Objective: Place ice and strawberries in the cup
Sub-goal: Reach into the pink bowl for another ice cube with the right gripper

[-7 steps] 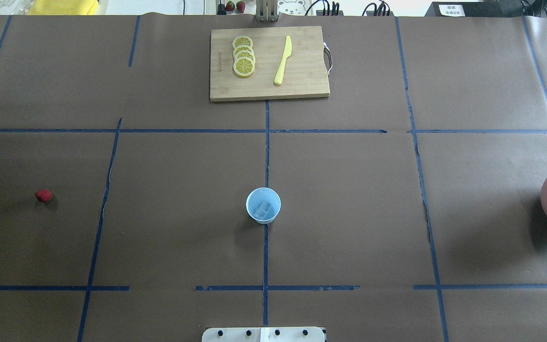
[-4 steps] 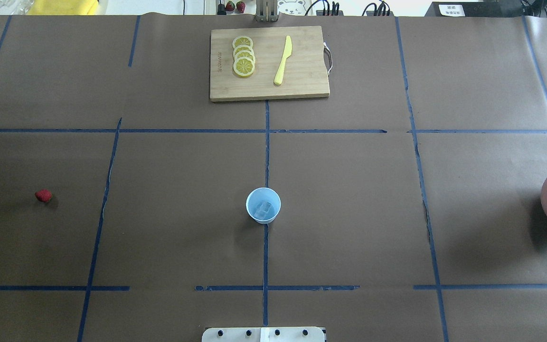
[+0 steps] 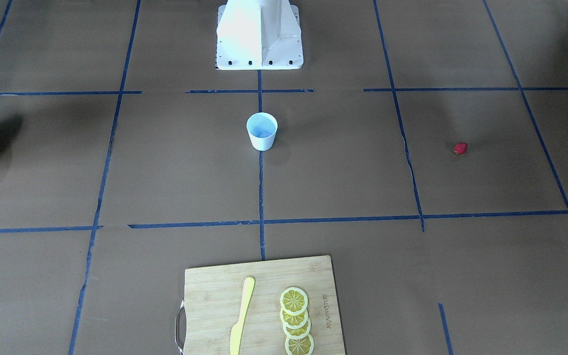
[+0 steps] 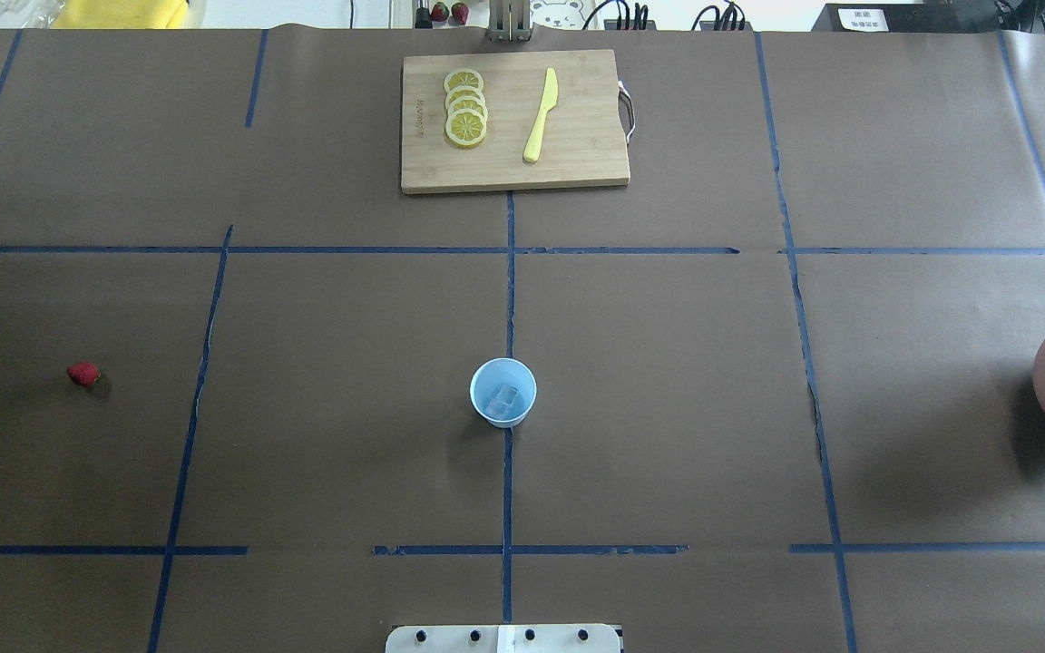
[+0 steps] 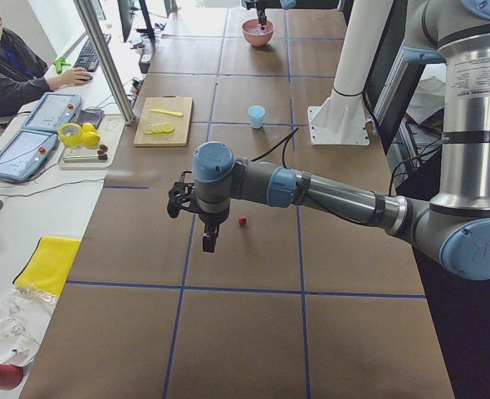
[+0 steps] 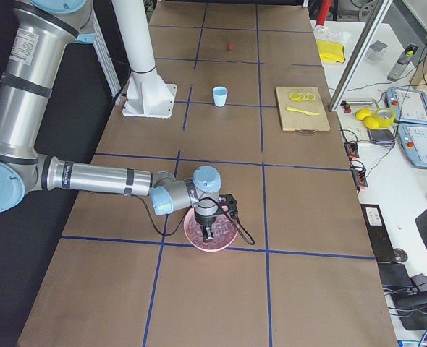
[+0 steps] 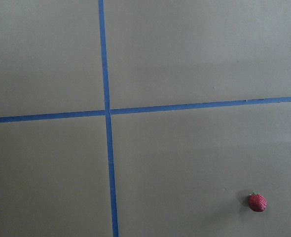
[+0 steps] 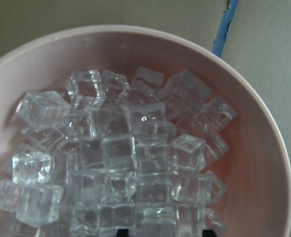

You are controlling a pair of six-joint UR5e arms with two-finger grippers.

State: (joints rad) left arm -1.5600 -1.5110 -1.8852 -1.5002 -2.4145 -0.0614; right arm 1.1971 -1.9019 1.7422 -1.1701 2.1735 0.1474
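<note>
Fingertips (image 8: 122, 232) on the right gripper (image 6: 208, 233) look spread over the ice (image 8: 118, 150) in the bowl (image 8: 266, 163), can't tell for the left gripper (image 5: 208, 243) near the strawberry (image 5: 242, 221), cup (image 4: 503, 392) sits mid-frame on blue-taped brown paper (image 4: 668, 363).

No text is legible: the cutting board (image 4: 577, 159) bears a stamp (image 4: 420, 121) (too small to read).

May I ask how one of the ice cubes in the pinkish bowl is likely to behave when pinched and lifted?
The ice cubes look glossy and smooth-faced, so one would probably be slippery and might squirt out of a pinch. They lie heaped loosely in the bowl, so neighbours would likely shift. Flat faces suggest little rolling.
</note>
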